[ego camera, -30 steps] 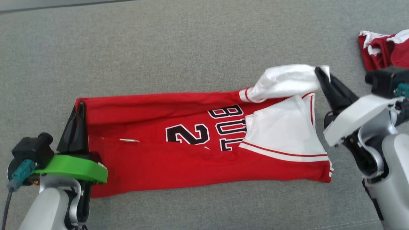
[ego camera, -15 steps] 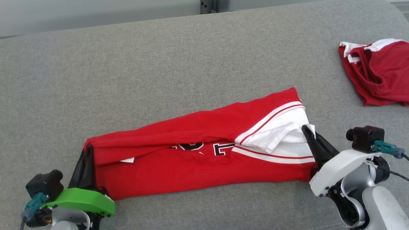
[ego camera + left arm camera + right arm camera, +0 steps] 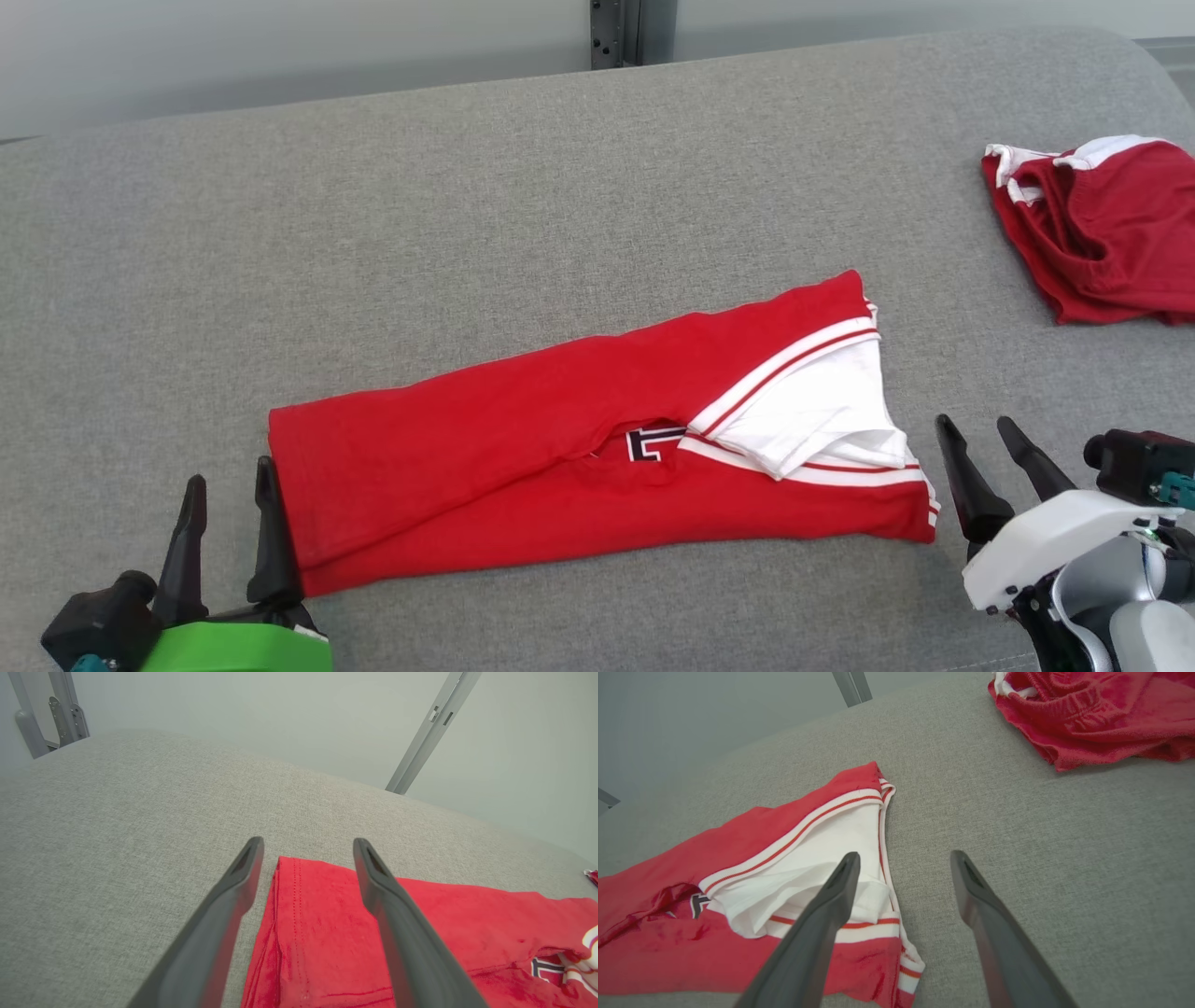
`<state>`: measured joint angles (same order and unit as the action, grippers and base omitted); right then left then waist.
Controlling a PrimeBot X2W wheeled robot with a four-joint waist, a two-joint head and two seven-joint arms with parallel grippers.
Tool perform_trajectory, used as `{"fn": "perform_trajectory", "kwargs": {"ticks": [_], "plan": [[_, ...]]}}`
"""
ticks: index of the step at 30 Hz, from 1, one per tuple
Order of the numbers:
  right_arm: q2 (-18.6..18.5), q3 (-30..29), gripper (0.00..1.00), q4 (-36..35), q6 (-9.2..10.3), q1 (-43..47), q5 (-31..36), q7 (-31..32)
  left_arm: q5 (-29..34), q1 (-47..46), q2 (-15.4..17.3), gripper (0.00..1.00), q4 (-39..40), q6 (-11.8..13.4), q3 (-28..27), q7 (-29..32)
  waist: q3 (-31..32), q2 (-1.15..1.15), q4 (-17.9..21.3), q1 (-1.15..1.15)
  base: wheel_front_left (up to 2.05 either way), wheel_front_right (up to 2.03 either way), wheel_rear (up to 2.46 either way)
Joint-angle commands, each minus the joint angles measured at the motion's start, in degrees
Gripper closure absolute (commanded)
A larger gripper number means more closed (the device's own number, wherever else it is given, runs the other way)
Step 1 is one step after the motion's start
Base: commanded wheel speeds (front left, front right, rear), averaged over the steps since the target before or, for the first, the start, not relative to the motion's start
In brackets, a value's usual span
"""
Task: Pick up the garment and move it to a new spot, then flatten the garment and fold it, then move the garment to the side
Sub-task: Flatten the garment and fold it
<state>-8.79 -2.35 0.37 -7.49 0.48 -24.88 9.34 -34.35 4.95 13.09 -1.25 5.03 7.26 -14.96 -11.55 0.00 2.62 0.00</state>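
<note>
The garment (image 3: 523, 457) is a red jersey with white trim, folded lengthwise into a long strip that lies slanted across the grey cushion; it also shows as red cloth (image 3: 336, 933) and as its white-trimmed end (image 3: 794, 868). My left gripper (image 3: 231, 471) stands open at the strip's near left end, its fingers (image 3: 243, 877) straddling the hemmed corner without gripping it. To the right of the white-trimmed end my right gripper (image 3: 982, 431) is open, with bare cushion between its fingers (image 3: 840, 886).
A second red garment (image 3: 1102, 229) with white trim lies crumpled at the far right, seen also as a red heap (image 3: 1092, 709). The grey cushion (image 3: 467, 187) ends at a back edge below a pale wall with metal struts (image 3: 430, 728).
Both grippers opened and let go of the garment's far edge, which now lies folded over the near half. They drew back toward me. The camera view also shifted.
</note>
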Motion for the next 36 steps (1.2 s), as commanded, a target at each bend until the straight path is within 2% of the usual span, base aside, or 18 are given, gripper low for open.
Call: {"fn": "perform_trajectory", "kwargs": {"ticks": [1, 5, 16, 25, 26, 27, 28, 29, 30, 36], "plan": [[0.0, 0.4, 0.0, 0.4, 0.0, -1.8, 0.7, 0.5, 1.1, 0.2, -0.5, 0.0, -0.2, -0.4, 0.3, -0.3, 0.2, 0.0, -0.3, 0.0, 0.0, 0.0, 0.0], [-0.1, 2.1, 0.0, 3.8, 0.0, -5.6, 1.3, 2.3, 2.0, -1.1, -2.0, 0.0, -1.3, -1.1, 1.4, -0.3, 0.3, 0.0, -1.2, 0.0, 0.0, 0.0, 0.0], [-0.6, 4.3, 0.0, 20.1, 0.0, -14.7, 2.4, 2.8, 4.3, -2.5, -4.9, 0.0, -3.0, -2.8, 0.8, -0.2, -0.5, 0.0, -5.0, 0.0, 0.0, 0.0, 0.0], [-0.5, 8.7, 0.0, 24.7, -0.02, -14.8, 0.4, 3.8, 5.5, -2.4, -6.4, 0.0, -3.5, -4.0, -0.7, -0.2, -0.5, 0.0, -5.8, 0.0, 0.0, 0.0, 0.0], [-0.5, 9.3, 0.18, 25.0, -0.02, -14.9, 0.4, 3.9, 5.7, -2.4, -6.6, 0.0, -3.5, -4.0, -0.8, -0.2, -0.4, 0.0, -5.7, 0.0, 0.0, 0.0, 0.0], [-0.6, 9.8, 0.57, 25.3, -0.02, -15.1, 0.7, 4.2, 5.9, -2.4, -6.7, 0.0, -3.6, -4.2, -0.9, -0.2, -0.3, 0.0, -5.6, 0.0, 0.0, 0.0, 0.0], [-0.6, 10.0, 0.8, 25.7, -0.02, -15.4, 1.0, 4.2, 5.9, -2.5, -6.8, 0.0, -3.7, -4.4, -1.0, -0.2, -0.3, 0.0, -5.5, 0.0, 0.0, 0.0, 0.0], [-0.6, 10.2, 0.94, 26.1, -0.02, -15.6, 1.3, 4.1, 6.1, -2.5, -6.9, 0.0, -3.8, -4.5, -1.1, -0.2, -0.1, 0.0, -5.4, 0.0, 0.0, 0.0, 0.0], [-0.6, 10.4, 1.0, 26.4, -0.02, -16.0, 1.5, 3.9, 6.3, -2.5, -7.0, 0.0, -3.9, -4.5, -1.1, -0.2, 0.0, 0.0, -5.3, 0.0, 0.0, 0.0, 0.0], [-1.3, 10.6, 1.0, 28.0, 0.03, -19.1, 0.2, 2.0, 7.1, -2.5, -7.3, 0.0, -4.4, -5.0, -1.5, -0.2, 1.2, 0.0, -3.6, 0.0, 0.0, 0.0, 0.0]]}}
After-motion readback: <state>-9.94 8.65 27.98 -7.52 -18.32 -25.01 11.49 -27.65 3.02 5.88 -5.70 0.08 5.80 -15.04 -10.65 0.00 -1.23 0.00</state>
